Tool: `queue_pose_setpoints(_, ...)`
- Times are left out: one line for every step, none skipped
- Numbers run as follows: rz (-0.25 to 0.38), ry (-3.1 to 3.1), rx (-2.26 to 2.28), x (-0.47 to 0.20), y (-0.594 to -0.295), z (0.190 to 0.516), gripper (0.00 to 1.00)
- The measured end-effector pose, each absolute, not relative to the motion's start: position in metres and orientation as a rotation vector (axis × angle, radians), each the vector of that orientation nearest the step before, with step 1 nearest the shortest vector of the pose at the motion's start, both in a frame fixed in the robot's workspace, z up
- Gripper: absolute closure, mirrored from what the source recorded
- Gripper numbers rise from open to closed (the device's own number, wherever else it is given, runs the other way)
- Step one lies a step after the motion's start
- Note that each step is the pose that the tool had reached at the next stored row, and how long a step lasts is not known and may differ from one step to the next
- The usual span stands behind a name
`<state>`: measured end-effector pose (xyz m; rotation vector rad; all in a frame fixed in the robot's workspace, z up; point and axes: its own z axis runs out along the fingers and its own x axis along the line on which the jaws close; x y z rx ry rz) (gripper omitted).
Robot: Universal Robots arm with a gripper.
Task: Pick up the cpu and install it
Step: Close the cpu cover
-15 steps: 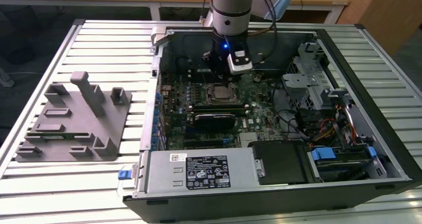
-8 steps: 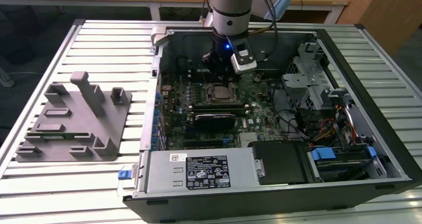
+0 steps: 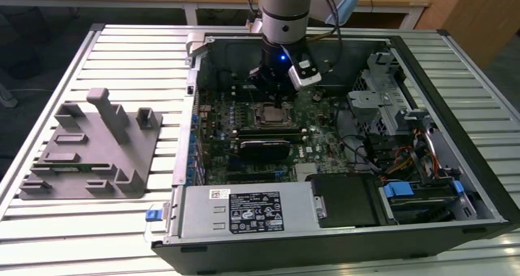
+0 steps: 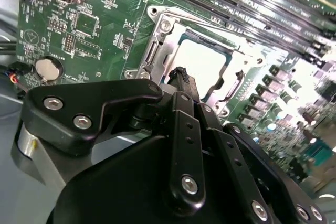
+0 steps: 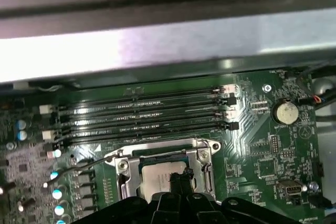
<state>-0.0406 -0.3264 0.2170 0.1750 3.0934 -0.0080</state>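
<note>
Silver-topped square cpu (image 5: 157, 174) lies in the metal socket frame (image 5: 123, 166), your black end effector (image 5: 178, 176) close over it. It is clenched shut on nothing. Push off-square and you could damage the socket.

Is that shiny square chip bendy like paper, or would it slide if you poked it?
Probably stiff, not bendy: the cpu has a flat, shiny metal top. A poke likely wouldn't slide it, because it sits inside the metal socket frame. It looks small and thin, so probably light.
</note>
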Motion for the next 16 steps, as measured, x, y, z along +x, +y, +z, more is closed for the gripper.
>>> queue_pose_setpoints(-0.009, 3.094, 0.161, -0.0407, -0.3265, 0.2169, 0.89)
queue_pose_setpoints(-0.008, 3.095, 0.149, -0.0407, -0.3266, 0.2167, 0.89)
queue_pose_setpoints(-0.008, 3.095, 0.138, -0.0409, -0.3269, 0.2165, 0.89)
queue_pose_setpoints(-0.008, 3.095, 0.130, -0.0412, -0.3273, 0.2163, 0.89)
queue_pose_setpoints(-0.008, 3.096, 0.126, -0.0415, -0.3278, 0.2161, 0.89)
queue_pose_setpoints(-0.008, 3.096, 0.125, -0.0418, -0.3283, 0.2160, 0.89)
queue_pose_setpoints(-0.008, 3.096, 0.124, -0.0423, -0.3289, 0.2159, 0.89)
queue_pose_setpoints(-0.008, 3.096, 0.124, -0.0429, -0.3295, 0.2158, 0.89)
queue_pose_setpoints(-0.008, 3.096, 0.124, -0.0435, -0.3302, 0.2157, 0.89)
queue_pose_setpoints(-0.008, 3.096, 0.123, -0.0438, -0.3311, 0.2155, 0.89)
queue_pose_setpoints(-0.008, 3.096, 0.124, -0.0439, -0.3319, 0.2154, 0.89)
queue_pose_setpoints(-0.008, 3.096, 0.129, -0.0439, -0.3329, 0.2152, 0.89)
queue_pose_setpoints(-0.008, 3.095, 0.136, -0.0439, -0.3336, 0.2150, 0.89)
queue_pose_setpoints(-0.008, 3.095, 0.143, -0.0439, -0.3343, 0.2149, 0.89)
queue_pose_setpoints(-0.008, 3.095, 0.144, -0.0440, -0.3343, 0.2149, 0.89)
queue_pose_setpoints(-0.008, 3.095, 0.144, -0.0440, -0.3343, 0.2149, 0.89)
